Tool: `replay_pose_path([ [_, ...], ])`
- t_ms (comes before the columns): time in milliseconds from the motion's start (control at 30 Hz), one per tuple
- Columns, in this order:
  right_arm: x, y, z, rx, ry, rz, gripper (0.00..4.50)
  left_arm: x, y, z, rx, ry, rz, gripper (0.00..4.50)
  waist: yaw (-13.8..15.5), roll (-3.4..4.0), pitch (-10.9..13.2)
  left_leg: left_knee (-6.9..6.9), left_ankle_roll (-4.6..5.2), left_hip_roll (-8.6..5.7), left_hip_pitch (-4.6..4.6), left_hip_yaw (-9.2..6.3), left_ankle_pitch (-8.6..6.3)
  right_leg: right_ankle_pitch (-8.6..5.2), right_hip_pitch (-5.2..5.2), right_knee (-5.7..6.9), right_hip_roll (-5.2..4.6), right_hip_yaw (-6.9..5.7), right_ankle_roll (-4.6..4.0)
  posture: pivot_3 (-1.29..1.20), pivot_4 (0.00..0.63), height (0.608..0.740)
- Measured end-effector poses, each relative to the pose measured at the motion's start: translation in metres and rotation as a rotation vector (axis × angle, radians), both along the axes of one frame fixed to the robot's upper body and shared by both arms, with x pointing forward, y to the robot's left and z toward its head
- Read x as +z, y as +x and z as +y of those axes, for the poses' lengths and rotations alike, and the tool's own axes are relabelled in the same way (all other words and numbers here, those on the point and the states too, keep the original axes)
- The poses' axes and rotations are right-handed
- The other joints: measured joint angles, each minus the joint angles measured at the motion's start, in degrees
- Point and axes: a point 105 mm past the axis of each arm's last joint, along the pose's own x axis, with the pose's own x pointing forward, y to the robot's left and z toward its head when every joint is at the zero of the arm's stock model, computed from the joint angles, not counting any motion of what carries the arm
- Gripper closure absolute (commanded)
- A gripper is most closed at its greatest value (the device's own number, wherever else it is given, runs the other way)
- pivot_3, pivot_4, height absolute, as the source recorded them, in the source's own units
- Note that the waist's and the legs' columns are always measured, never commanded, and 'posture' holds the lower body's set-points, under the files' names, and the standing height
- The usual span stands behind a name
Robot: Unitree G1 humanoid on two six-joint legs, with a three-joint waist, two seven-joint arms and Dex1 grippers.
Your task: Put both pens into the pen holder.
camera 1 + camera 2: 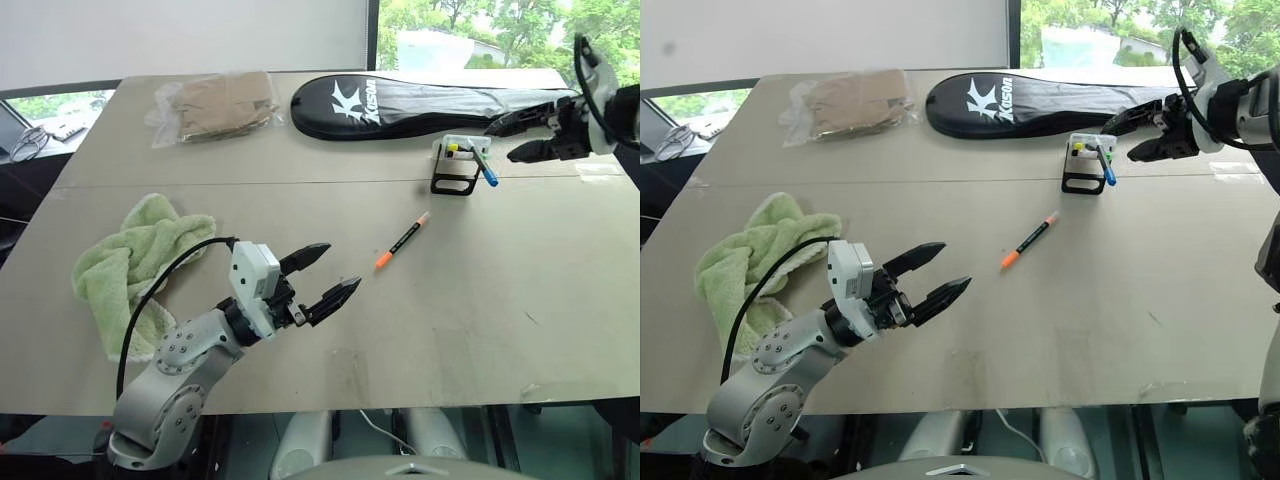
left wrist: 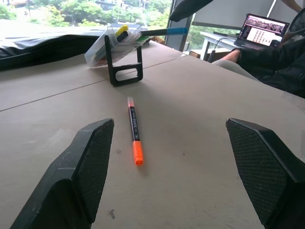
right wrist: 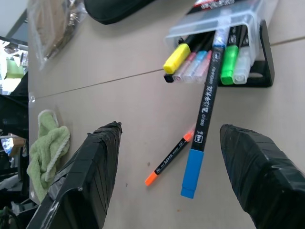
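blue pen [image 3: 204, 107] partly inside pen holder [image 3: 224, 21]

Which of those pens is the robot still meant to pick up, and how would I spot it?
Start at the long black racket case along the table's far edge, then drop to the small white pen holder on its black stand. Nearer the robot, alone on bare tabletop, lies the orange-capped pen. Unlike the blue-capped pen and the others, it lies flat outside the holder.

Your right gripper [image 3: 167, 176] hangs with fingers [image 3: 93, 167] partly open. Between them, the blue pen [image 3: 202, 119] sticks out of the holder [image 3: 264, 52], beside yellow and green markers. The orange pen [image 3: 171, 156] lies on the table [image 3: 119, 102]; a green towel [image 3: 45, 145] sits near its edge.
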Motion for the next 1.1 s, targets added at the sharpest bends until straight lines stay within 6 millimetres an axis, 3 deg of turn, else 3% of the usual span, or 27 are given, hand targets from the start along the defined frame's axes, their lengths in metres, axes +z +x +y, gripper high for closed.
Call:
replay_pose_path([
  [100,-0.003,-0.013,-0.009,0.059,-0.09,-0.081,0.95,0.001,0.001,0.0,-0.005,0.004,-0.004,0.61,0.3,-0.01,0.0,0.08,0.0,-0.01,-0.13,-0.17,0.0,0.0,0.01,-0.04,0.0,-0.1,0.0,0.0,0.15,0.74],
  [167,-0.018,-0.03,-0.01,0.149,-0.245,-0.154,0.95,0.003,0.002,0.0,-0.011,0.007,-0.01,0.61,0.39,0.0,0.0,0.12,0.01,0.01,-0.18,-0.18,0.0,0.0,-0.01,-0.05,-0.05,-0.1,0.0,0.0,0.15,0.74],
  [367,-0.048,-0.061,0.011,0.35,-0.447,-0.374,0.95,0.002,0.004,0.002,-0.018,0.02,-0.008,0.61,-0.22,0.03,-0.03,0.15,0.01,0.12,-0.02,-0.03,-0.01,0.01,0.0,0.12,-0.17,0.01,0.0,0.0,0.15,0.74],
  [567,-0.056,-0.07,0.024,0.334,-0.599,-0.573,0.95,0.005,0.008,0.002,-0.04,0.034,-0.026,0.61,0.11,-0.02,-0.09,0.29,0.0,0.1,-0.02,-0.15,-0.01,0.01,0.03,0.17,-0.19,0.02,0.01,0.0,0.15,0.74],
  [700,-0.091,-0.069,0.017,0.346,-0.857,-0.638,0.95,0.007,0.012,0.002,-0.063,0.042,-0.032,0.61,0.23,-0.02,-0.08,0.34,0.0,0.04,-0.05,-0.17,0.0,0.01,0.04,0.12,-0.25,-0.02,0.02,0.0,0.15,0.74],
  [767,-0.099,-0.068,0.016,0.357,-0.904,-0.659,0.95,0.007,0.013,0.002,-0.07,0.046,-0.033,0.61,0.06,-0.02,-0.08,0.34,0.0,0.04,-0.03,-0.12,0.0,0.03,0.04,0.14,-0.25,0.01,0.05,0.0,0.15,0.74],
  [867,-0.094,-0.065,0.014,0.358,-0.935,-0.709,0.95,0.006,0.014,0.002,-0.081,0.048,-0.029,0.61,-0.46,-0.01,-0.08,0.34,0.0,0.08,0.06,-0.06,0.0,0.03,0.04,0.18,-0.18,0.02,0.05,0.0,0.15,0.74],
  [1000,-0.07,-0.052,0.008,0.322,-0.897,-0.763,0.95,0.007,0.015,0.002,-0.089,0.05,-0.032,0.61,-0.67,-0.01,-0.08,0.34,0.0,0.08,0.06,-0.11,0.0,0.04,0.05,0.18,-0.18,0.06,0.05,0.0,0.15,0.74],
  [1100,-0.064,-0.05,0.006,0.326,-0.885,-0.776,0.95,0.006,0.016,0.002,-0.088,0.05,-0.028,0.61,-0.65,-0.02,-0.08,0.34,0.0,0.08,0.04,-0.14,0.0,0.03,0.05,0.16,-0.2,0.06,0.05,0.0,0.15,0.74],
])
